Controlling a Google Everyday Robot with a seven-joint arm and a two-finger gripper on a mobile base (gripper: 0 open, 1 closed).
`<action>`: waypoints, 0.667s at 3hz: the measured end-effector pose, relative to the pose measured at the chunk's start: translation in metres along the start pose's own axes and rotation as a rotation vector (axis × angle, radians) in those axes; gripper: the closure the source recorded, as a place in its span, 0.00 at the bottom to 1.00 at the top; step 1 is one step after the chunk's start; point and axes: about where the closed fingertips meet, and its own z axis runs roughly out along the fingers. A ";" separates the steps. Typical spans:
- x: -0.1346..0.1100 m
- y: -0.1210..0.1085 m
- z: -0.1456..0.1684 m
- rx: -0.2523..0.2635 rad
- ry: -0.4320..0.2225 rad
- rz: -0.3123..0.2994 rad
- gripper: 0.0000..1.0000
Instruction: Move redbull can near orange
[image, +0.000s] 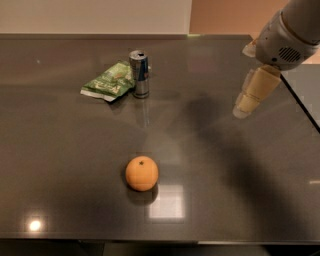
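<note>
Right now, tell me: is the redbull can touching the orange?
No, the redbull can stands far back beside the green bag, the orange sits near the front, and the gripper hovers at right.

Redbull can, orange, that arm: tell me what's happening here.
A one-armed robot is set to bring the redbull can next to the orange. Nothing is picked up yet: the can stands upright at the far side of the dark table, right beside a green snack bag, while the orange sits alone nearer the front edge. The gripper hangs over the table's right side, well away from both.
</note>
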 end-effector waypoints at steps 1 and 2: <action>-0.040 -0.045 0.042 0.032 -0.094 0.006 0.00; -0.073 -0.080 0.077 0.054 -0.174 0.036 0.00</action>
